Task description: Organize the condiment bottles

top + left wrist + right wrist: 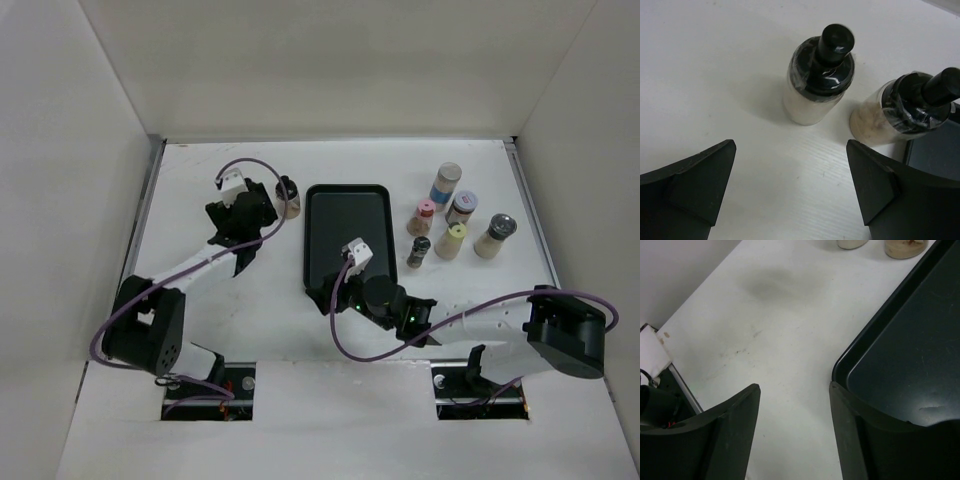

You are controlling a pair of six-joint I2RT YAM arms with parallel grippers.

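While left fingers (pixel 695 185) gape, two black-capped bottles (pixel 819 80) upright beyond tips; untouched

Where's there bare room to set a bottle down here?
The black tray is bare. Open table lies between it and the left arm. Crowded: six bottles right of the tray, two more bottles at its far-left corner.

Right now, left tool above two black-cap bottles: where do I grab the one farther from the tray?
Take the bottle by its wide clear body, below the cap, which is narrow and rounded. It stands upright, so come straight down with the left tool open. Its neighbour stands close on the tray side, so probably close across the two free sides.
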